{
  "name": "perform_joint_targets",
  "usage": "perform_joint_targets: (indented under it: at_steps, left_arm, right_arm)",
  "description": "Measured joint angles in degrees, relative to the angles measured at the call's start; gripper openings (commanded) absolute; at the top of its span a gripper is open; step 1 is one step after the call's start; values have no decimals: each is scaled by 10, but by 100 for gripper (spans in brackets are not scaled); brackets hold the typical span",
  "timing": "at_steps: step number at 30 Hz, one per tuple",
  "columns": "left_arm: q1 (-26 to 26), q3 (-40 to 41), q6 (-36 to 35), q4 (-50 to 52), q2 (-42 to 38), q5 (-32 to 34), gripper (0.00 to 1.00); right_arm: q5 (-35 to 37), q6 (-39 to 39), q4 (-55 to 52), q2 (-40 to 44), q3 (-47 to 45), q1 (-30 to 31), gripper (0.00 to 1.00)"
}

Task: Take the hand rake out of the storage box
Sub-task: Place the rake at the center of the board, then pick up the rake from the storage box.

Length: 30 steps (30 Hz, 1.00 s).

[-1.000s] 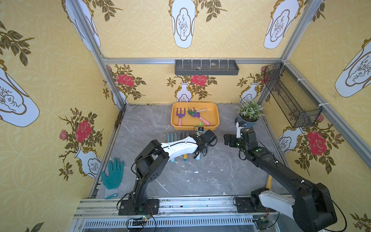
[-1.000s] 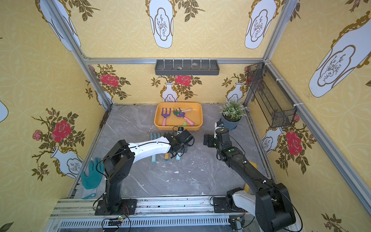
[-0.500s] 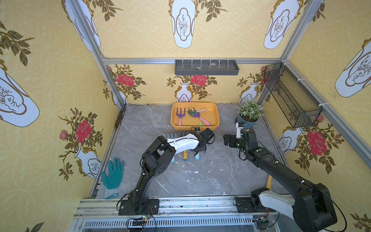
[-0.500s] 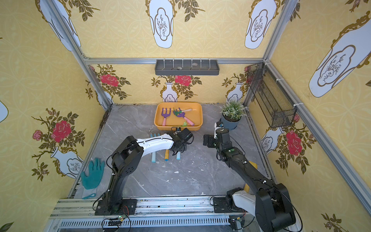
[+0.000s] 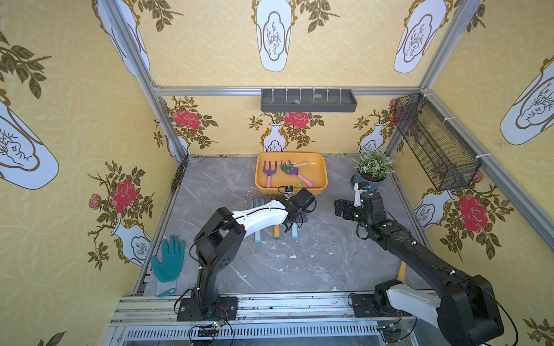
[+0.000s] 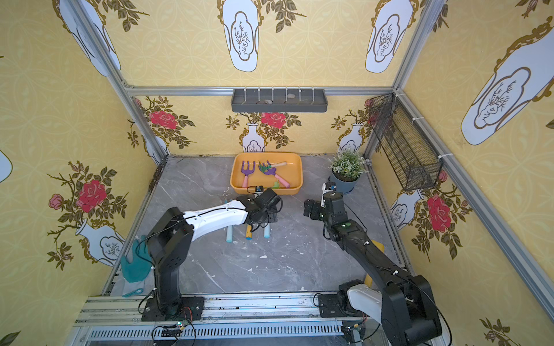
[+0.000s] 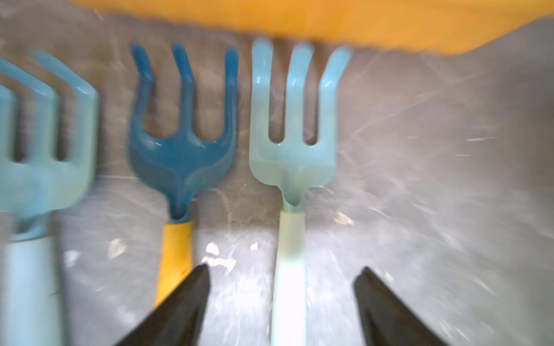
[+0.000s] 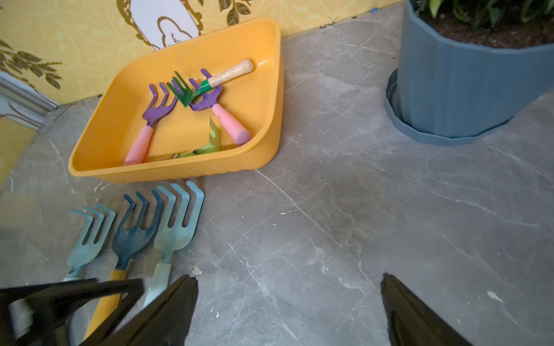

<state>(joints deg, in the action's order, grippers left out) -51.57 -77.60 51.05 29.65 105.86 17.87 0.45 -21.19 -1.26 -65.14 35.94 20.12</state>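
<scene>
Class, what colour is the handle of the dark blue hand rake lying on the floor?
Yellow handle, clearest in the left wrist view.

— What do the arms look like?
— The left arm (image 5: 257, 220) has a white shell between black joints, with a thin black cable (image 5: 260, 210) along it. The right arm (image 5: 419, 254) is mostly black, with green lights (image 5: 386, 223) and a white shell at five o'clock.
— And the ends?
— Black, wedge-shaped fingers (image 7: 180, 311).

Bare floor (image 8: 329, 209) separates storage box (image 8: 180, 173) from plant pot (image 8: 464, 90); three rakes (image 8: 135, 236) front the box.
</scene>
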Motion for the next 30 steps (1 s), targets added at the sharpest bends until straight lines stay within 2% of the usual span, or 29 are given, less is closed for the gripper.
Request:
perform_joint_targets:
  at_steps: [3,7,10,15,18,20,25,30]
  left_arm:
    - [-6,85,-40,-47,-138,7,100]
    - [6,202,-104,-106,-320,23,100]
    - [38,290,-136,-125,-439,27,100]
    - [109,416,-164,-135,-581,24,100]
    - [152,454,-178,-133,-629,16,100]
    - [169,463,-190,-133,-646,13,100]
    - [183,464,-217,-130,-645,6,100]
    - [186,463,-231,-114,-636,15,100]
  right_arm:
    - [-42,-20,19,-47,19,1,97]
    - [-61,-7,27,-166,123,69,99]
    - [-68,38,24,-271,231,104,94]
    - [-57,87,-18,-433,401,107,84]
    - [-53,114,-38,-526,513,108,75]
    - [-54,130,-45,-579,574,110,72]
    - [-59,163,-44,-710,721,114,65]
    - [-54,175,-10,-781,792,122,54]
